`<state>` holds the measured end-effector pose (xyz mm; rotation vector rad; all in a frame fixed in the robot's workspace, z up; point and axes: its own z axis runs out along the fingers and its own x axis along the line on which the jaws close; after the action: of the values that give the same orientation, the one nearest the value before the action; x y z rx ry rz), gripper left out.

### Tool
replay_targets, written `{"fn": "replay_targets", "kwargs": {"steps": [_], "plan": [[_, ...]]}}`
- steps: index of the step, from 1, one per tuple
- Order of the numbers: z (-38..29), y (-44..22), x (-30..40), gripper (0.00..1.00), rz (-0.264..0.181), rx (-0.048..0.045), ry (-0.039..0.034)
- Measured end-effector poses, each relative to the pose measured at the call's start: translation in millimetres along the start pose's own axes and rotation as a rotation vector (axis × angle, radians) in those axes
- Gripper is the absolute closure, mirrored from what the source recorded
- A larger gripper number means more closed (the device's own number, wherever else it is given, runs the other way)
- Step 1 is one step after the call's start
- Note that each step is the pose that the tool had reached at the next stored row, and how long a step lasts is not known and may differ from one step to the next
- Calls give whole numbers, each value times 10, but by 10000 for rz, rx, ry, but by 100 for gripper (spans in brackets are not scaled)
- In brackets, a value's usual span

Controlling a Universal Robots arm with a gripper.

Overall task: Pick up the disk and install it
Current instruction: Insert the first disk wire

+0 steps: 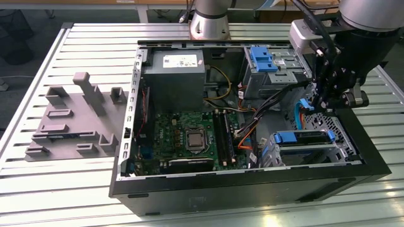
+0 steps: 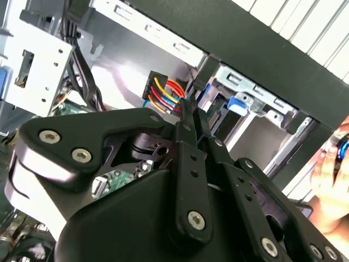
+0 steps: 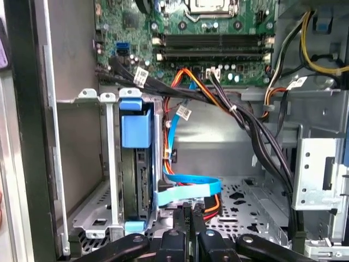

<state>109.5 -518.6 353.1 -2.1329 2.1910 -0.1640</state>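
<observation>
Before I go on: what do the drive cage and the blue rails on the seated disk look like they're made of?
The grey drive cage looks like bare stamped sheet metal: dull sheen, folded edges, punched holes. The blue rails on the disk look like moulded plastic: uniform matte colour, rounded edges.

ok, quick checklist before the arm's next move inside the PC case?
1. End effector state: fingers pressed together in both wrist views. Ok.
2. Anything pinched between the fingers: cannot tell.
3. Disk position: it sits in the drive cage with its blue rail showing. Ok. Whether it is fully latched: cannot tell.
4. Cable clearance: the flat blue cable and the orange wires lie right by the fingertips, so a snag is likely. Not ok.
5. People clear: a hand is beside the case wall in the second wrist view. Not ok.
</observation>
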Motion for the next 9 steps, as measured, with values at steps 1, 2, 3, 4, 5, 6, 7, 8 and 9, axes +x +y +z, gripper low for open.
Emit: {"fn": "replay_targets", "kwargs": {"steps": [1, 2, 3, 4, 5, 6, 7, 8, 9], "plan": [[-2, -2, 0, 84, 1, -99, 3], [-1, -4, -1, 84, 5, -182, 6], [0, -6, -1, 84, 12, -268, 8], [2, -8, -1, 84, 23, -348, 12], [4, -10, -1, 84, 40, -404, 18], [6, -12, -1, 84, 65, -414, 43], [11, -15, -1, 84, 92, -416, 60], [17, -24, -1, 84, 113, -418, 64], [23, -40, -1, 84, 123, -421, 65]]}}
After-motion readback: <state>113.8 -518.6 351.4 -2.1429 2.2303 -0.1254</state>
